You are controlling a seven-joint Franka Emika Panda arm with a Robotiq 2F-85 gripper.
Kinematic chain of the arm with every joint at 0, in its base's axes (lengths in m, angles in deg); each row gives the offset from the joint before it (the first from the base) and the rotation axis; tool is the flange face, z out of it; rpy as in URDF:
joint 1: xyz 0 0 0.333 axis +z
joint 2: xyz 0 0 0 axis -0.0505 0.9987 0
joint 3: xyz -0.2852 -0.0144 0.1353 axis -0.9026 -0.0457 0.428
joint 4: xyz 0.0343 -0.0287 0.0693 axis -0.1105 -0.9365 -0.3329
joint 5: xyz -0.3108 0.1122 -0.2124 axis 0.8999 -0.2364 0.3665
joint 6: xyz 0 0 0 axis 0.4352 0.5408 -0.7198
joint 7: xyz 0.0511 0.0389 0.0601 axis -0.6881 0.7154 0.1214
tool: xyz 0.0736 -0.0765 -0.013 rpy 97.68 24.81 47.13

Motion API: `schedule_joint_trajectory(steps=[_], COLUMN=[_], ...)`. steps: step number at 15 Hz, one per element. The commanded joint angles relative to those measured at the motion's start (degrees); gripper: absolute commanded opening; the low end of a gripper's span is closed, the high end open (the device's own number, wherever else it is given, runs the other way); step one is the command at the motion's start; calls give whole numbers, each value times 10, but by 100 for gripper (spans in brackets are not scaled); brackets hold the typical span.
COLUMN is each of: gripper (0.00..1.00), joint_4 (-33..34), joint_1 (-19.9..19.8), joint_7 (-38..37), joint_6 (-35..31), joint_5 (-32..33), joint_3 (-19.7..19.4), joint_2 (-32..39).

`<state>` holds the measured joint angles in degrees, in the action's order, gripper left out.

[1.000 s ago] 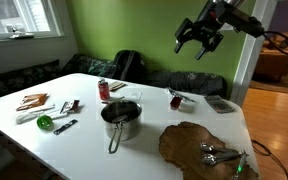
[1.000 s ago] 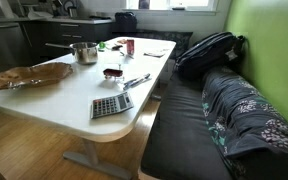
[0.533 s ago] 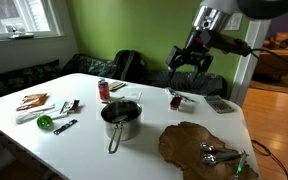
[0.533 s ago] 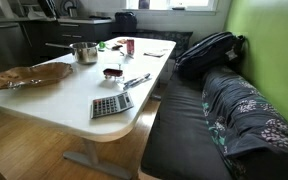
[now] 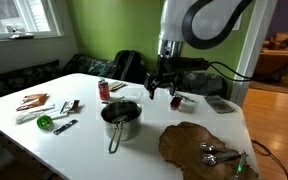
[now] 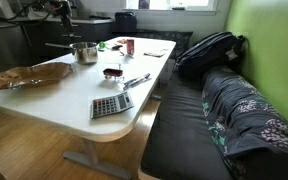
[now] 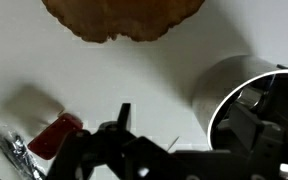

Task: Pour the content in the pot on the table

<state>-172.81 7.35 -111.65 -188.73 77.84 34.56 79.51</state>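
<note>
Our fingers (image 7: pixel 121 122) are spread wide and hold nothing. The gripper (image 5: pixel 162 91) hangs above the table (image 5: pixel 84 140), behind the pot (image 5: pixel 121 118) in an exterior view and well apart from it. We judge the jaws are open ready for the pot's handle (image 5: pixel 113 142), which juts from the pot's far side, away from the gripper. The pot stands upright near the slab (image 5: pixel 199 148); we cannot make out its content.

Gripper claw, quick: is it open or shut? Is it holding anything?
Gripper: open, holding nothing.
</note>
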Motion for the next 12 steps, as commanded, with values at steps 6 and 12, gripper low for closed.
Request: schedule_joint_trajectory(steps=[6,12], gripper=[100,100], joint_4=[106,167], joint_1=[75,88], joint_7=[0,-27], joint_6=[17,21], joint_5=[-16,-30], joint_3=[-58,-67], joint_2=[92,148])
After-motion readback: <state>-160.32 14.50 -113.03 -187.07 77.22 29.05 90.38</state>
